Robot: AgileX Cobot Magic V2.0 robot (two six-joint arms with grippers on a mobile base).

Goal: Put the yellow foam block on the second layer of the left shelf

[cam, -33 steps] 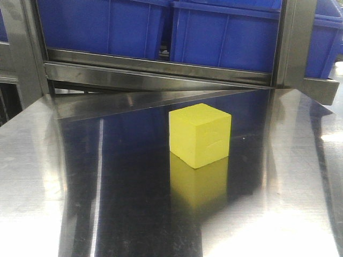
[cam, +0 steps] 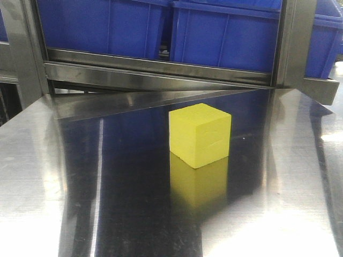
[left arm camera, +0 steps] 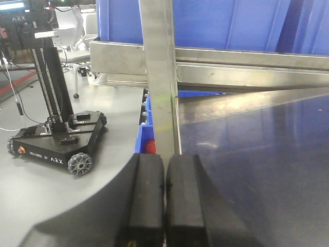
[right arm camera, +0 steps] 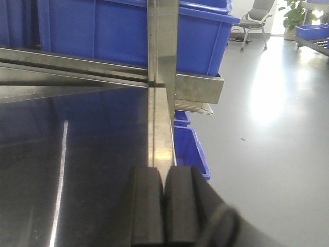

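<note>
Yellow matte foam block [cam: 199,135] is seen resting on the reflective stainless steel tabletop [cam: 75,203], near the centre and slightly to the right. One vertical edge is turned toward the front camera. A faint crease is noted on its right-hand face, and its reflection is cast on the steel below. The block stands apart from the steel shelf rail [cam: 161,69] behind it, above which blue plastic bins [cam: 225,37] are lined up.

Left gripper [left arm camera: 164,167]: black fingers [left arm camera: 146,195] are pressed together, pads in contact, and aimed at an upright steel post [left arm camera: 160,77] at the table's edge. A black wheeled robot base [left arm camera: 59,144] is seen on the grey floor beyond.

Right gripper [right arm camera: 163,177]: fingers are likewise closed flush against each other, lined up with another steel post [right arm camera: 162,77].

The block is touched by neither gripper.
</note>
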